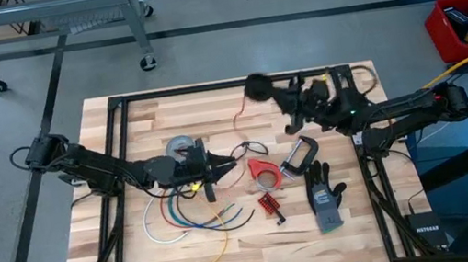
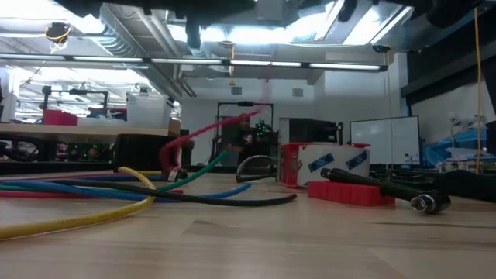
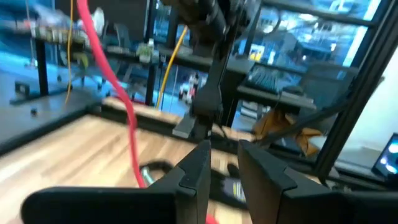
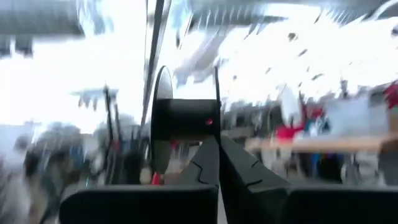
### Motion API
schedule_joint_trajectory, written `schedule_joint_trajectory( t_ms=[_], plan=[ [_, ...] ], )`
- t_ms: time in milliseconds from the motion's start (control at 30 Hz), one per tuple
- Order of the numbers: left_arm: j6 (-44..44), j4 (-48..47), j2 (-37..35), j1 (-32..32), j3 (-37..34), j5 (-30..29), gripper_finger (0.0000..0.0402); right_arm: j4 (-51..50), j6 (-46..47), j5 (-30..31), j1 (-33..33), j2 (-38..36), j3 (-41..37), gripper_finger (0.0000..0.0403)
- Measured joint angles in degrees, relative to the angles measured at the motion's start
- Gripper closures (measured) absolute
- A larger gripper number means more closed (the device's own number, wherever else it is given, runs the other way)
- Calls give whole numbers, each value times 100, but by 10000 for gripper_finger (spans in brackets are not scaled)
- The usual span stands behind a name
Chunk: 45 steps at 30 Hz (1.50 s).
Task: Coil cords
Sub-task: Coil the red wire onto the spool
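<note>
A red cord point(image 1: 242, 125) runs from a black spool point(image 1: 256, 86), lifted over the table's far middle, down to my left gripper point(image 1: 217, 165) at the table's centre. In the low view the red cord point(image 2: 221, 125) rises slanting. My right gripper point(image 4: 217, 146) is shut just behind the spool point(image 4: 183, 118). My left gripper point(image 3: 224, 165) points level, with a narrow gap between its fingertips. White, blue, red and green cords point(image 1: 177, 216) lie curved on the table below it, and a yellow cord point(image 1: 216, 250) lies nearer the front. My left gripper has the red cord point(image 3: 135, 158) coming down beside one finger and passing behind it; a red bit point(image 3: 211, 219) shows far back between the fingers. The finger hides part of the cord. The cord rises from there toward the spool. My right gripper pinches the spool's thin flange point(image 4: 216, 102) at its edge between its shut fingertips, pointing slantwise upward. The spool is lifted clear of the table.
A grey tape roll point(image 1: 182, 145) sits beside my left gripper. A red ring-shaped holder point(image 1: 262, 175), a clamp point(image 1: 298, 154), a small red part point(image 1: 270, 204) and a grey-black glove point(image 1: 323, 197) lie right of centre. Black frame rails point(image 1: 123, 166) border the table.
</note>
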Motion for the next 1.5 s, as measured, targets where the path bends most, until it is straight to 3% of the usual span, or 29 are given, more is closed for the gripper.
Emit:
schedule_joint_trajectory(
  t_ms=[100,233,433,700,800,1100,1200,1300,1500],
  plan=[
    [112,208,-37,0,0,-1,329,311,87,-7,-2,-148,3,402],
    [239,215,-37,-4,4,-2,329,-99,538,-475,-2,-534,6,402],
    [534,174,-37,-4,4,-1,329,-348,1401,-1742,-2,-1044,6,402],
    [1024,165,-37,-6,4,-2,329,-369,2691,-3966,-1,-1640,6,402],
    [1151,157,-37,-4,4,-1,329,-368,3041,-4386,0,-1771,6,402],
    [1188,13,-36,-6,4,-1,329,-470,3140,-4412,0,-1806,6,402],
    [1175,-12,-32,-4,2,-1,329,-979,2613,-4322,0,-1807,6,402],
    [1176,-12,-32,-4,2,-1,329,-1895,1994,-3628,0,-1798,3,402],
    [1212,-91,-32,0,2,-1,329,-3410,1070,-1353,-2,-1447,-5,402]
  ],
)
